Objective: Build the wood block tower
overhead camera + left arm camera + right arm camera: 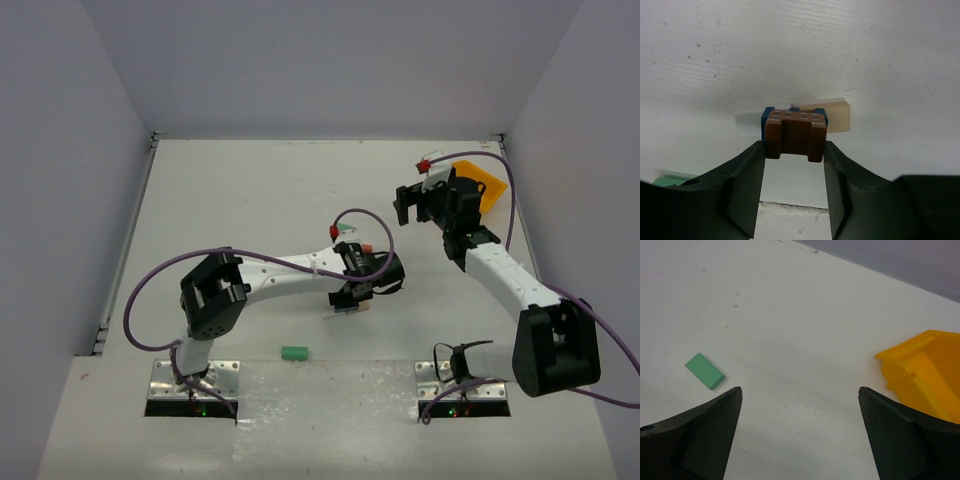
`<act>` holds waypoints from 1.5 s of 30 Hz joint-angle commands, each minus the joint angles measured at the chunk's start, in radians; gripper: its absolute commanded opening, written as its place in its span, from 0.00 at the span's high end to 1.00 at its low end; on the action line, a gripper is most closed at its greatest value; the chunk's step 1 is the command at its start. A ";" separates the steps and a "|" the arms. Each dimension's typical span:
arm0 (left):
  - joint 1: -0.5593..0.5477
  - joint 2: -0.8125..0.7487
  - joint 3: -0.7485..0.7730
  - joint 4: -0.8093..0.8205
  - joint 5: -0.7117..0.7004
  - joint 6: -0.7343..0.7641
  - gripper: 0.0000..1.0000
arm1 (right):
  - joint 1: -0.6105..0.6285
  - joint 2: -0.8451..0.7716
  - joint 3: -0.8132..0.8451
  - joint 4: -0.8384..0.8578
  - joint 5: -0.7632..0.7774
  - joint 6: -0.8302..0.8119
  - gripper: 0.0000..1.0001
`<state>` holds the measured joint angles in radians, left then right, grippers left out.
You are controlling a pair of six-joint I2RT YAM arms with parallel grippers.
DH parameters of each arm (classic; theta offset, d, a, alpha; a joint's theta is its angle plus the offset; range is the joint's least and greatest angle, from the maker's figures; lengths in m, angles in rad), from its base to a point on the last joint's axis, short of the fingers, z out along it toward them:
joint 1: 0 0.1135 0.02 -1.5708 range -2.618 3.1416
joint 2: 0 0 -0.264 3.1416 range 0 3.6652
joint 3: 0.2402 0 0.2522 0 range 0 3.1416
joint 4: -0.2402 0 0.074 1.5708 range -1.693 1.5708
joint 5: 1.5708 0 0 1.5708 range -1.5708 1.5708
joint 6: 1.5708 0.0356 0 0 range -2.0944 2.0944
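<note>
My left gripper (794, 148) is shut on a red-brown notched block (795, 134), with one finger against each side. The block sits right over a blue block (766, 116), which rests on two flat blocks, one white and one tan, lying end to end on the table. From above, the left gripper (351, 296) covers this stack near the table's middle, and only part of the blue block and the flat blocks' ends show. A green block (294, 352) lies near the front; its edge shows in the left wrist view (665, 181). My right gripper (800, 395) is open and empty above bare table; it also shows in the top view (405, 205).
A flat green block (705, 371) lies left of the right gripper; it also shows in the top view (347, 231). A yellow plastic bin (925, 370) stands to the right gripper's right, at the back right of the table (487, 188). Purple cables loop over both arms.
</note>
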<state>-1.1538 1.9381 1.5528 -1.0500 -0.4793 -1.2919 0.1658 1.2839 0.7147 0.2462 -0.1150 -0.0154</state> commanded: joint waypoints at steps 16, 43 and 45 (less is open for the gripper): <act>-0.021 -0.005 0.036 -0.021 -0.016 -0.037 0.52 | -0.005 -0.005 0.000 0.044 -0.009 -0.009 0.01; -0.024 -0.007 0.047 0.033 -0.015 0.023 0.38 | -0.003 -0.012 -0.001 0.042 -0.015 -0.012 0.01; -0.024 -0.004 0.050 0.036 -0.015 0.029 0.38 | -0.003 -0.011 -0.001 0.041 -0.015 -0.012 0.01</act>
<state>-1.1660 1.9381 1.5594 -1.0356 -0.4934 -1.2800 0.1658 1.2839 0.7143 0.2462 -0.1165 -0.0189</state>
